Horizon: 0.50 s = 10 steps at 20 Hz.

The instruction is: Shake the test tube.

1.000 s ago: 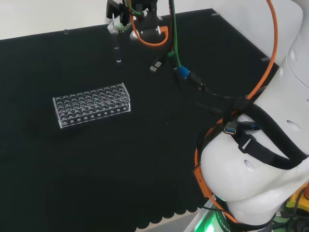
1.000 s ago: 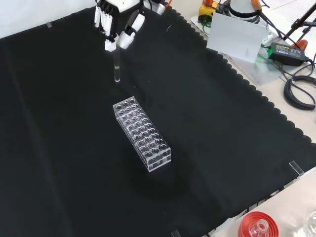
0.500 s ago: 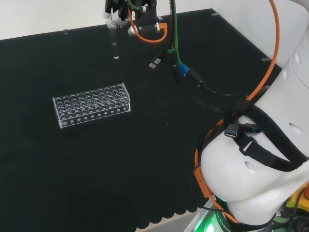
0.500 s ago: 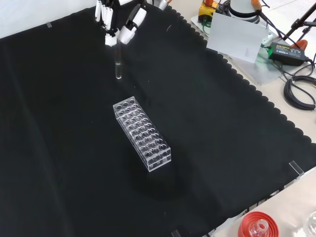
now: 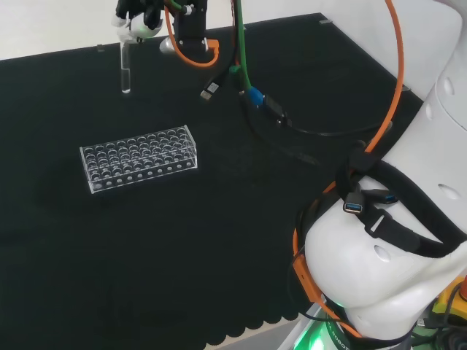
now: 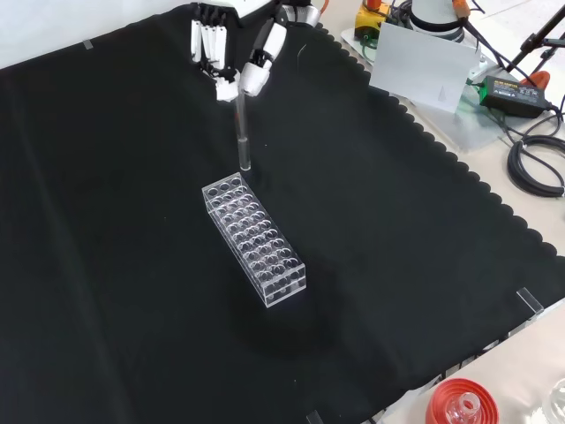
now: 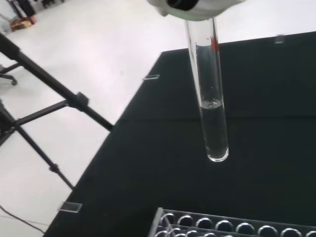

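Pinching the top of a clear glass test tube (image 6: 241, 132) between curled fingers (image 6: 208, 49) and thumb, the hand (image 6: 237, 55) hangs over the black cloth (image 6: 397, 238) at the top of the front view. That tube hangs nearly upright from the fingertips, clear of the cloth, its rounded bottom just above the far end of the test tube rack (image 6: 255, 238) as the front view shows it.

From the head view, the hand (image 5: 137, 20) sits at the upper left, and the test tube (image 5: 125, 69) drops straight down from it, above and a little left of the middle of the rack (image 5: 139, 157). Orange, green and black cables (image 5: 241, 65) trail from the wrist toward the white arm link (image 5: 408, 240) at the right.

Up close in the wrist view, the test tube (image 7: 210, 98) holds a clear liquid filling about its lower third, with a small red mark near its upper part. A blurred white part of the hand (image 7: 195, 7) grips its top. Open wells of the rack (image 7: 232, 226) lie beneath the tube, apart from it.

A red ribbed stand (image 6: 459, 405) rests off the cloth at the front view's lower right.
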Motion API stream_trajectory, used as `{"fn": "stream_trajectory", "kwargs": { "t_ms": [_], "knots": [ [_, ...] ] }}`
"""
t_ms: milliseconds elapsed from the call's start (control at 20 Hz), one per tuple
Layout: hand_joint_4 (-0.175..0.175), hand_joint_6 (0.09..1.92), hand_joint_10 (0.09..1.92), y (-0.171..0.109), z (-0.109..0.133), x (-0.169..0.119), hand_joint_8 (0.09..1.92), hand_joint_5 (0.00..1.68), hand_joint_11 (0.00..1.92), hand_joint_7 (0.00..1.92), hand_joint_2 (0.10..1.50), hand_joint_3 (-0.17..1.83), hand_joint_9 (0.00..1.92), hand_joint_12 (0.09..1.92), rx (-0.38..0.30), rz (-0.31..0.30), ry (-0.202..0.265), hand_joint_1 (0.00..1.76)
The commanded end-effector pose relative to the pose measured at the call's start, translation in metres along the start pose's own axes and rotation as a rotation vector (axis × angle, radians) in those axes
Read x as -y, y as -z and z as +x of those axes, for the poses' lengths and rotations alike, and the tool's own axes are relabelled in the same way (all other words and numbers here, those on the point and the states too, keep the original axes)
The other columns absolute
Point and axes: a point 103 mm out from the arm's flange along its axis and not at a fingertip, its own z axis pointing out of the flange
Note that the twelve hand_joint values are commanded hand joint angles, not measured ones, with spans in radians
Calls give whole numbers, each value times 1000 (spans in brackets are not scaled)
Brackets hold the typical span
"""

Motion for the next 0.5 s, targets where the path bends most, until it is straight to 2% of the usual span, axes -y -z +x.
{"fn": "stream_trajectory", "kwargs": {
  "t_ms": [50, 200, 350, 400, 500],
  "knots": [
    [-175, 101, 261, -2, -51, 21, 615, 1374, 1107, 1411, 1029, -175, 1382, 989, 165, 52, -125, 1429],
    [-175, 98, 260, 12, -97, 39, 614, 1376, 1107, 1412, 1029, -175, 1383, 989, 275, 55, -257, 1430],
    [-175, 95, 259, 34, -130, 54, 614, 1377, 1106, 1412, 1029, -175, 1383, 989, 383, 10, -381, 1430],
    [-175, 94, 259, 41, -137, 57, 614, 1378, 1106, 1412, 1029, -175, 1383, 989, 381, -9, -413, 1430],
    [-175, 93, 259, 51, -140, 59, 614, 1378, 1106, 1412, 1029, -175, 1383, 989, 371, -38, -435, 1430]
  ]
}}
